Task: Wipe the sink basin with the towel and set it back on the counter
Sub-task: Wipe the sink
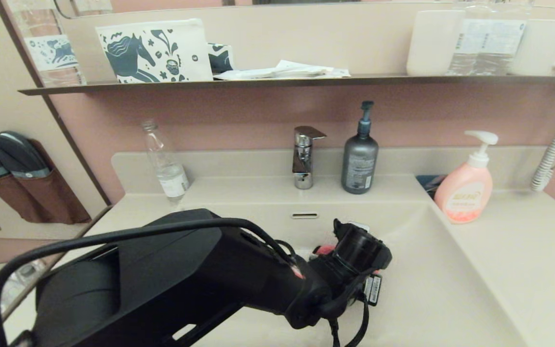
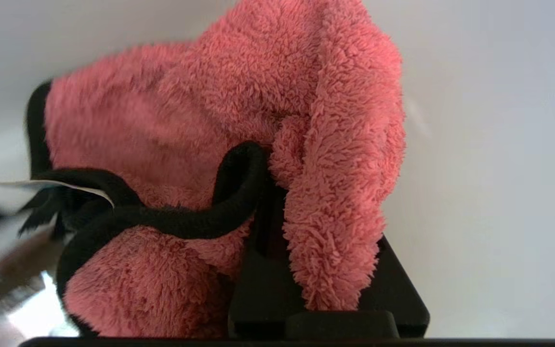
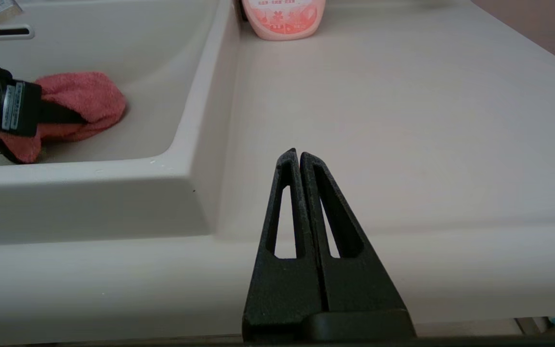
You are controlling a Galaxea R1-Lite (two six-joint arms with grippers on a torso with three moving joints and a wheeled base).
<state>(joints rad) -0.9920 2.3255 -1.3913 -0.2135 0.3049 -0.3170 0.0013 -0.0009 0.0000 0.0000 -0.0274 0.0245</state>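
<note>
My left gripper (image 2: pixel 277 270): jaws clenched on the coral-red fuzzy towel with black trim (image 2: pixel 219 144), down inside the wide beige-cream sink basin (image 1: pixel 422 289). The left wrist view shows the cloth bunched and draped over the jaws, plain basin surface behind it. The head view hides nearly all of that behind my black arm; only a sliver of red shows. The right wrist view gives the side-on look: the towel sits on the basin floor, near the sloping right wall.

My right gripper (image 3: pixel 299 154): jaws pressed together, nothing between them, parked at the front edge of the smooth beige counter (image 3: pixel 403 120), well apart from the basin.

Count, head view: one chrome faucet (image 1: pixel 304 156), one grey pump bottle (image 1: pixel 360 154), one pink soap bottle (image 1: pixel 465 190), several clear plastic bottles (image 1: pixel 165 164), one overflow slot (image 1: pixel 304 215).
</note>
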